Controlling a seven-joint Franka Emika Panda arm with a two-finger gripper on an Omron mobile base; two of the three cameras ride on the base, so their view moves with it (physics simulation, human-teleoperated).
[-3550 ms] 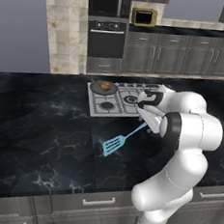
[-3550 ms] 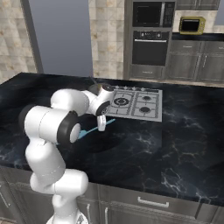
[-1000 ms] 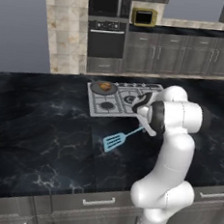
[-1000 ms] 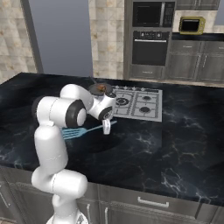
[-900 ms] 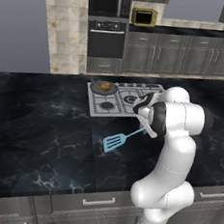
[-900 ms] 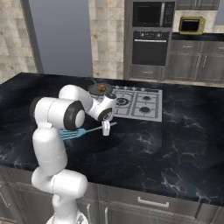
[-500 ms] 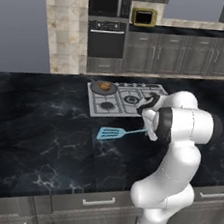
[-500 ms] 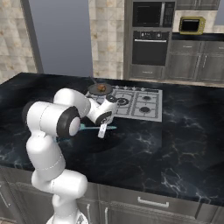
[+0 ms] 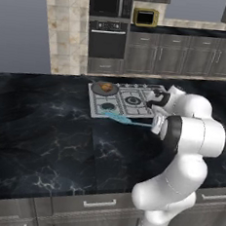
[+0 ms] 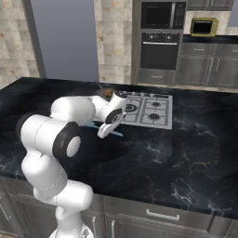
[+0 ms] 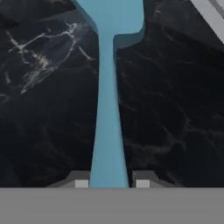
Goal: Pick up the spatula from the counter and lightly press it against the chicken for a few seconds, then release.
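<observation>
The gripper (image 11: 111, 183) is clamped on the handle of the blue spatula (image 11: 107, 131), one dark fingertip (image 11: 81, 182) pressed to each side of it. In the hand view the handle runs straight up from the gripper and widens into the blade, which is cut off by the top edge. A pale corner of the stove (image 11: 213, 16) shows at the upper right.

From the left base view the spatula (image 9: 126, 119) lies nearly level, reaching left from the gripper (image 9: 156, 123), with its blade at the front edge of the stove (image 9: 131, 101). I cannot tell whether the blade touches the stove or hangs just over it.

The chicken (image 9: 107, 87) sits in a dark pan (image 9: 98, 89) on the far left burner, apart from the spatula's blade, with a burner between them.

From the right base view the white arm (image 10: 76, 114) covers most of the spatula, leaving short blue bits on either side of the hand. It also hides part of the pan.

The black bench (image 9: 44, 137) has wide bare room to the left of and in front of the stove. The arm's bulky elbow crowds the stove's right front corner.
</observation>
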